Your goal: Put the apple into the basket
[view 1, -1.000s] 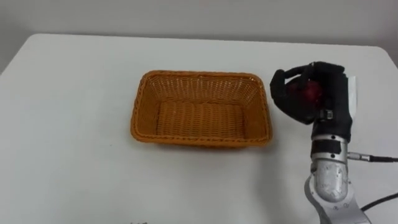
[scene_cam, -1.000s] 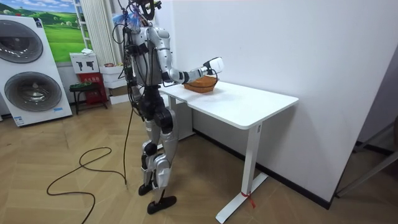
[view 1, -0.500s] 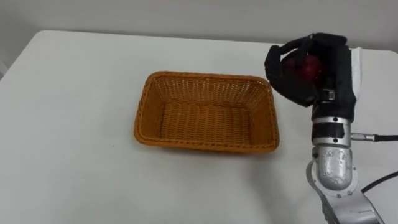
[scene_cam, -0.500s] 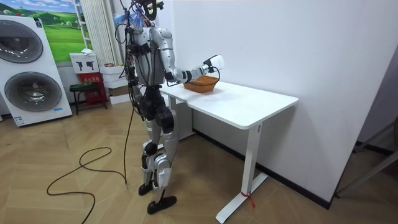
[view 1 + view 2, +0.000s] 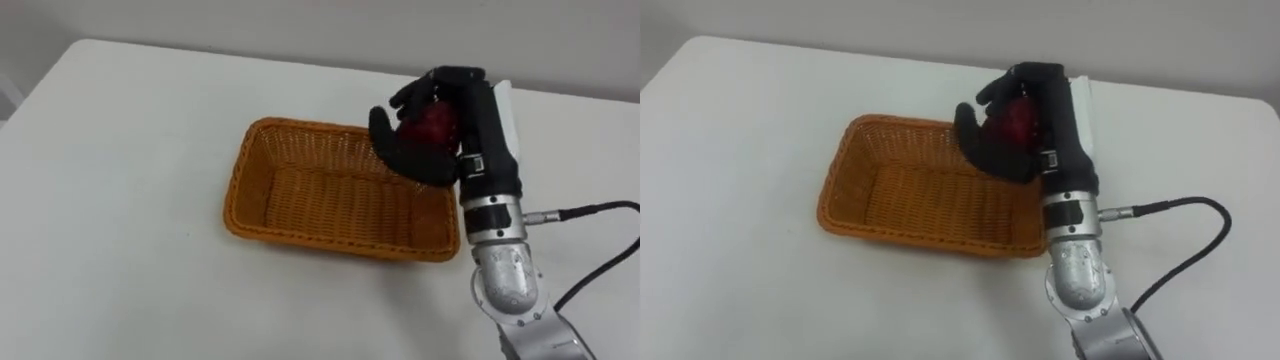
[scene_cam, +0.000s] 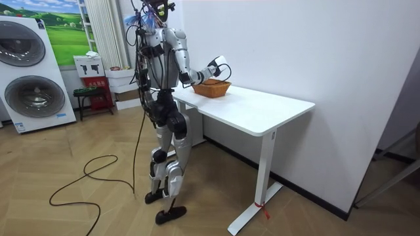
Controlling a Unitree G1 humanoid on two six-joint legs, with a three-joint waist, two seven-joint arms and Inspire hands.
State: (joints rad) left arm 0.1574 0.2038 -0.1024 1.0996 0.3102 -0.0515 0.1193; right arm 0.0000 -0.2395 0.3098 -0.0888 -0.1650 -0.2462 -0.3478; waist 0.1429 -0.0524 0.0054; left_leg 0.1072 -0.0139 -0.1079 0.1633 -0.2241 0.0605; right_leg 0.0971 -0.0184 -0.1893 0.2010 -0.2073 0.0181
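A dark red apple (image 5: 430, 126) (image 5: 1015, 123) sits in my right hand (image 5: 440, 140) (image 5: 1025, 140), whose black fingers curl round it. The hand hangs above the right end of an orange wicker basket (image 5: 262, 195) (image 5: 855, 190), clear of its rim. The basket lies on the white table (image 5: 110, 150) (image 5: 730, 130) and its inside looks bare. In the room view I stand at the table's end with the right hand (image 6: 213, 65) held out over the basket (image 6: 211, 88).
The table's far edge runs close behind the basket and a pale wall (image 5: 330, 25) rises beyond it. A dark cable (image 5: 590, 215) loops from my right forearm over the table at the right. In the room view washing machines (image 6: 33, 72) stand at the left.
My right hand has carried the apple leftward, from beside the basket's right end to above it. The head view has shifted a little too.
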